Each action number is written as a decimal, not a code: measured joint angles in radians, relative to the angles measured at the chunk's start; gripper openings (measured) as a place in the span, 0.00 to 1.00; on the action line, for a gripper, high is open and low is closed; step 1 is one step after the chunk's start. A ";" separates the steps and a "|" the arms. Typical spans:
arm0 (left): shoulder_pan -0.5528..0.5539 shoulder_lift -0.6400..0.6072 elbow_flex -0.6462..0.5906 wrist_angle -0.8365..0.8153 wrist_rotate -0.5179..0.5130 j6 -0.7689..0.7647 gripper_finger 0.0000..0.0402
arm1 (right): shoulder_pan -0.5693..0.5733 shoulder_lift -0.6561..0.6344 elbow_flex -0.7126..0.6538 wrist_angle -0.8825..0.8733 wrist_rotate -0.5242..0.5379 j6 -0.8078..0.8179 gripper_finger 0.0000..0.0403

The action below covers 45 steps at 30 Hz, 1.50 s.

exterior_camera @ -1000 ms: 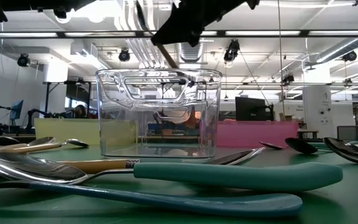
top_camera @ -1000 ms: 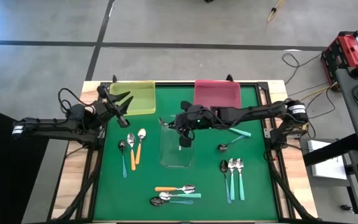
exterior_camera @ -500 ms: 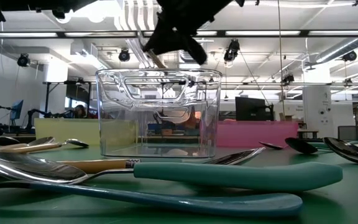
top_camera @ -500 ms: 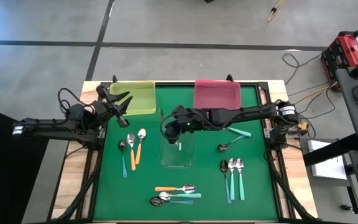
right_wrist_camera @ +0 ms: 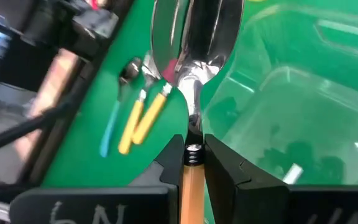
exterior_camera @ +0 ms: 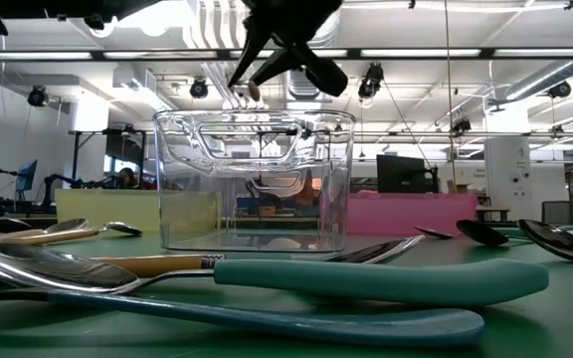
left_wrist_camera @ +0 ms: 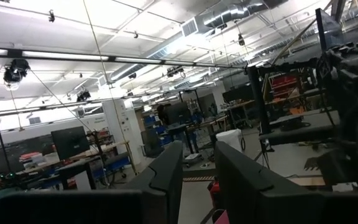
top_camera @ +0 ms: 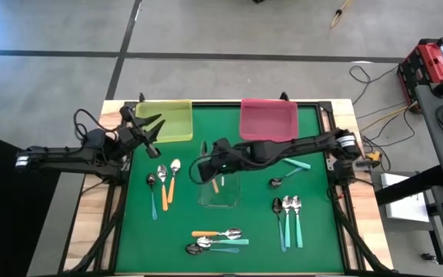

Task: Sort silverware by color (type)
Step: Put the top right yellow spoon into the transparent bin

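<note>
- High view: the right pincer (top_camera: 206,171) has turned and come lower near the left rim of the clear tray (top_camera: 220,190), carrying an orange-handled spoon (top_camera: 214,182) over the tray. I judge it is lining up a drop. The left pincer (top_camera: 151,127) waits by the yellow tray (top_camera: 168,119), its fingers narrowly parted and empty. The pink tray (top_camera: 268,119) sits at the far edge.
- Low view: the right pincer (exterior_camera: 257,75) hangs just above the clear tray's (exterior_camera: 257,184) rim. Teal and orange spoons (exterior_camera: 366,278) lie close in front on the tabletop (exterior_camera: 525,328).
- Left wrist view: only its own fingers (left_wrist_camera: 166,174), pointed into the room.
- Right wrist view: the fingers (right_wrist_camera: 173,158) are clamped on the spoon's (right_wrist_camera: 194,37) neck, bowl forward. Beyond lie two orange-handled spoons (right_wrist_camera: 143,118) and a teal one (right_wrist_camera: 112,124), still unsorted; nothing blocks the tray.
</note>
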 joint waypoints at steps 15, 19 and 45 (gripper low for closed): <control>0.000 -0.002 0.000 -0.054 0.000 -0.041 0.19 | 0.002 0.252 0.495 -0.589 0.033 0.142 0.08; 0.000 0.000 0.000 -0.102 -0.018 -0.041 0.19 | 0.003 0.282 0.528 -0.594 0.013 0.168 0.08; 0.000 -0.051 0.000 -0.176 -0.087 0.006 0.19 | -0.030 0.371 0.523 -0.656 -0.092 0.251 0.08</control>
